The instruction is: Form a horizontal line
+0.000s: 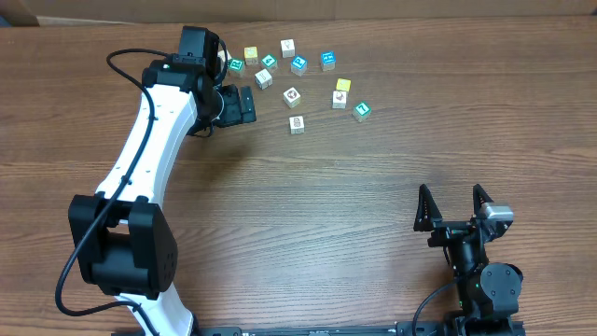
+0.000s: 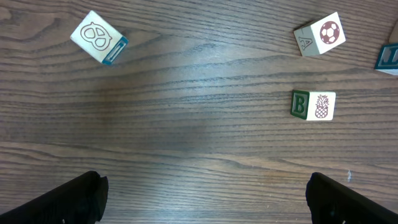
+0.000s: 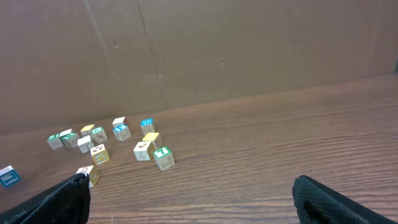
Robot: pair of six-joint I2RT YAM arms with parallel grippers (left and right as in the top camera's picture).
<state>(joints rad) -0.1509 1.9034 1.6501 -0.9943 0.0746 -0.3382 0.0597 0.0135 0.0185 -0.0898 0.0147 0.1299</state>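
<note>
I see my left gripper [image 1: 248, 105] spread wide and empty. The cubes [image 1: 298, 64] lie scattered near it, on its right, not lined up. My right gripper [image 1: 454, 207], well apart from the left gripper, is also wide open and empty.

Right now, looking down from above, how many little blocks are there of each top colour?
White-topped blocks: 6
Green or blue-topped blocks: 5
Yellow-topped blocks: 2
Total: 13
</note>
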